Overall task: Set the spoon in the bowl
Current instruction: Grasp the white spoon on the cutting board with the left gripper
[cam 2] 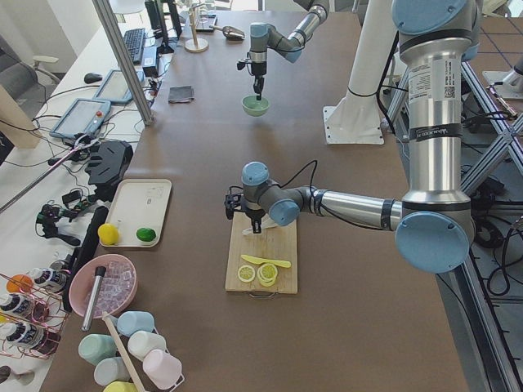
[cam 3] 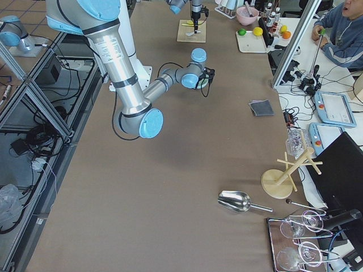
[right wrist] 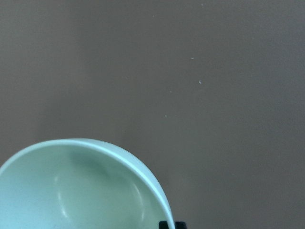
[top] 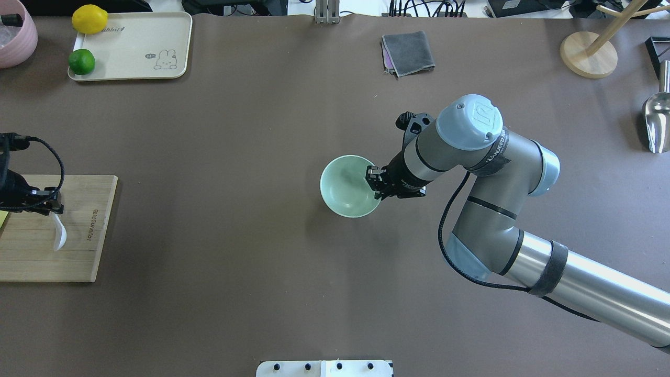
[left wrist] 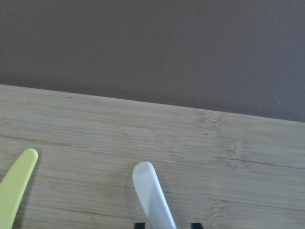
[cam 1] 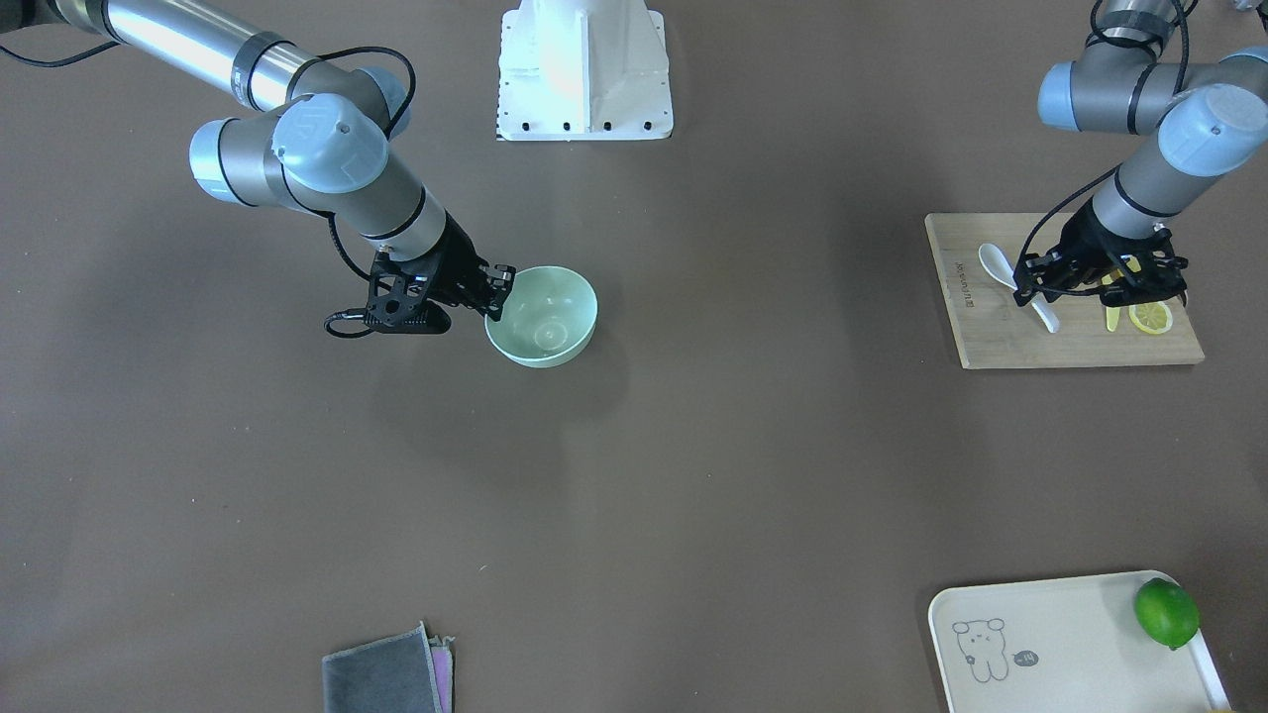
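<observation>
front-facing: spoon (cam 1: 996,261) lies on the cutting board (cam 1: 1001,342) with the left pincer (cam 1: 1032,289) over its handle. Scoop points toward the robot base and the handle slants toward the operators' side. Bowl (cam 1: 555,312) sits well apart on the bare surface (cam 1: 693,475), with the right pincer (cam 1: 498,289) at its rim.
overhead: spoon (top: 59,236) long axis runs roughly near-far, scoop sticking out on the robot's side of the left pincer (top: 51,208). Bowl (top: 343,191) lies well off toward the robot's right. The left arm is clearly nearer the spoon.
left side: near arm's pincer is down at the spoon. Yellow knife (cam 2: 263,261) lies further along the board, apart from it.
right side: spoon too small to read.
left wrist: handle (left wrist: 152,200) pokes out between the fingertips (left wrist: 139,225). Jaws stand either side with a sliver of gap, so I read it as unclamped and holding nothing.
right wrist: fingertips (right wrist: 180,224) sit close together across the rim, which reads as pinched onto the bowl (right wrist: 95,191).
next: probably close across the handle's width, then carry toward the robot's right.
</observation>
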Tool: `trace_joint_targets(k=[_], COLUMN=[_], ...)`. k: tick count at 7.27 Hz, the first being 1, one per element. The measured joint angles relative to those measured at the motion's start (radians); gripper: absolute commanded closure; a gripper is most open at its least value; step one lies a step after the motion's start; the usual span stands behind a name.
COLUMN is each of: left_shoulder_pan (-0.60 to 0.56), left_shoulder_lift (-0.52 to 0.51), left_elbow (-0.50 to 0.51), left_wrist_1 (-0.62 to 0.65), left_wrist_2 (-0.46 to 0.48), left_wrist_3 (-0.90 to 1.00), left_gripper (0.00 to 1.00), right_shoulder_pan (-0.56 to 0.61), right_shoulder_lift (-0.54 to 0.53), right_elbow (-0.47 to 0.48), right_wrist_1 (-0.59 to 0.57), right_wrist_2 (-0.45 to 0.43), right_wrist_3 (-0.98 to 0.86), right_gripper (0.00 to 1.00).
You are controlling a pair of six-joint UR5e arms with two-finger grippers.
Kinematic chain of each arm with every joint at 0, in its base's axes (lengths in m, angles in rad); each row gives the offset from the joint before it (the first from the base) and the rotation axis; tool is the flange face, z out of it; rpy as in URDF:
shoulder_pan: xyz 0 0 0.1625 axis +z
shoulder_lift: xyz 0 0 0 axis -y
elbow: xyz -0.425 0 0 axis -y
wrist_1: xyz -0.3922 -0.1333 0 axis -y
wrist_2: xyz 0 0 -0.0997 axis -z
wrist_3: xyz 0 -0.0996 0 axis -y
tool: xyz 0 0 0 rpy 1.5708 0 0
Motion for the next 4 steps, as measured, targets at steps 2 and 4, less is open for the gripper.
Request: trace_joint_targets(k=[2,4], left_shoulder_pan=[0.001,0.001], left_shoulder_lift=[-0.008,-0.035], left_elbow=[-0.004,-0.034], left_wrist_1=[0.001,0.013], left_wrist_2=[0.000,-0.005], left_wrist_3=[-0.011,-0.014], left_gripper=[1.00,1.00], right_shoulder_pan=[0.012,0.051], right_shoulder_lift=[0.000,-0.008], right_elbow=[0.008,0.026], right_wrist_1=[0.001,-0.001], right_wrist_2=[-0.007,0.005], right_wrist_3=[0.001,-0.006], right_gripper=[0.00,0.00])
